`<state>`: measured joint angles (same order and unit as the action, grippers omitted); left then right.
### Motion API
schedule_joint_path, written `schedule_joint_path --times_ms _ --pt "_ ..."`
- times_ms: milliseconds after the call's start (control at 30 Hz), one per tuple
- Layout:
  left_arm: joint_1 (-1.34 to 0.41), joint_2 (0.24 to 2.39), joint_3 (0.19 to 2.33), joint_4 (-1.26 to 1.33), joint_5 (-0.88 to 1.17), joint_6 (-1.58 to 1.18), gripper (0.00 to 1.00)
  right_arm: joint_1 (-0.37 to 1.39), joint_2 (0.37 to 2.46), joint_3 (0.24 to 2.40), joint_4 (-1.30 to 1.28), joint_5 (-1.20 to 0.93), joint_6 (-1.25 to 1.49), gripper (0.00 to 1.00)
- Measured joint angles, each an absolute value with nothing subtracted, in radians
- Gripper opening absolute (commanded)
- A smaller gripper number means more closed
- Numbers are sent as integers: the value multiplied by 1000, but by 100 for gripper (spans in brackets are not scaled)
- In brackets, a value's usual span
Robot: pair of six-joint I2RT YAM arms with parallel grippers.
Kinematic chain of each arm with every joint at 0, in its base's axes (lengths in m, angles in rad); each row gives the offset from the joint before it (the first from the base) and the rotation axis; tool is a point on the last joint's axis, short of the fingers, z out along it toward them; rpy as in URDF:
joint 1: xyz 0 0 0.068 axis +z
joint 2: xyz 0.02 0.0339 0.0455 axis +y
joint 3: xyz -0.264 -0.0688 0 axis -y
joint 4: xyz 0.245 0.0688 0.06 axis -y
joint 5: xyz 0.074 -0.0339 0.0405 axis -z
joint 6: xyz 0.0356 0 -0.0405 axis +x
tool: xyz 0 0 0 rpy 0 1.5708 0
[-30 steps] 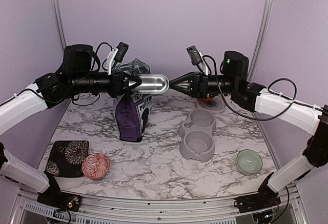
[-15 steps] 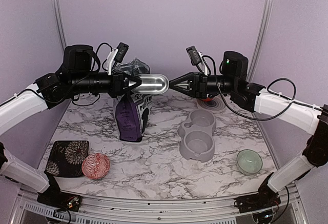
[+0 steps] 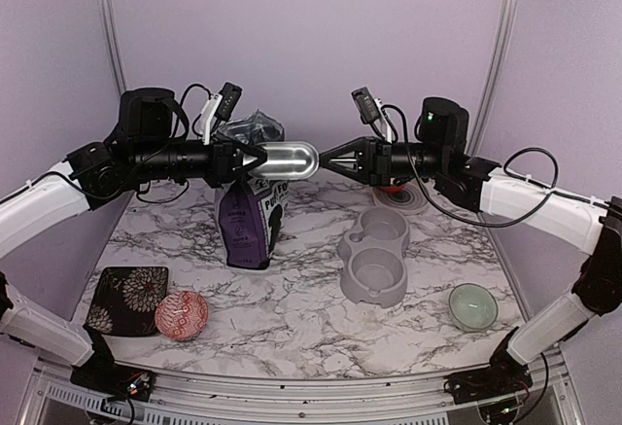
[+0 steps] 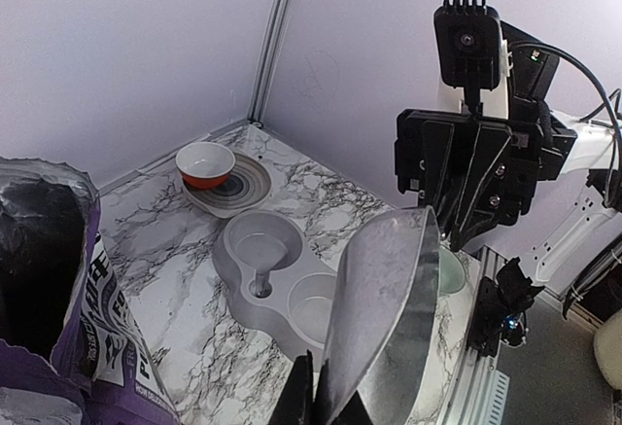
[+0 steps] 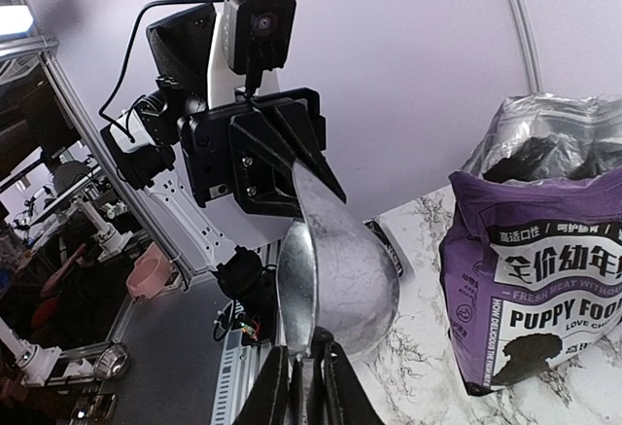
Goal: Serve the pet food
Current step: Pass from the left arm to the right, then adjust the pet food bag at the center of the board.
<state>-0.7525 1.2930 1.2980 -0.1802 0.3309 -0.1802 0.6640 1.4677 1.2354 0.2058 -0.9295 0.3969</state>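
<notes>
A shiny metal scoop hangs level in the air above the back of the table, between both arms. My left gripper is shut on its left end, and my right gripper is shut on its right end. In the left wrist view the scoop looks hollow and bare. Its thin tab sits between the right fingers. The purple bag stands open below, with dark pet food showing in its mouth. The grey double-bowl feeder lies right of the bag.
A red patterned bowl and a dark flowered mat sit at the front left. There is a pale green bowl at the front right. At the back right, a red-and-white bowl rests on a ringed plate.
My right gripper has edged a little left and its jaws have narrowed onto the scoop's end. The left arm and scoop have stayed put.
</notes>
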Motion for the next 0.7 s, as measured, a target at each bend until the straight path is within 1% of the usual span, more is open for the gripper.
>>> schedule_joint_path --times_ms 133,200,300,400,467,600,700 --pt "-752 1291 1297 -175 329 -181 0 664 1470 1243 204 -929 393 0" --pt "-752 1291 1297 -172 329 -180 13 664 1470 1245 200 -929 385 0" --pt "-752 1291 1297 -170 319 -183 29 666 1470 1247 183 -920 359 0" --pt "-752 1294 1308 -184 295 -171 41 667 1470 1247 151 -896 327 0" --pt "-752 1302 1337 -209 269 -159 46 661 1468 1247 131 -879 310 0" --pt "-752 1316 1422 -265 202 -124 60 638 1452 1247 97 -848 297 0" --pt "-752 1320 1491 -312 126 -92 64 614 1422 1246 87 -809 287 0"
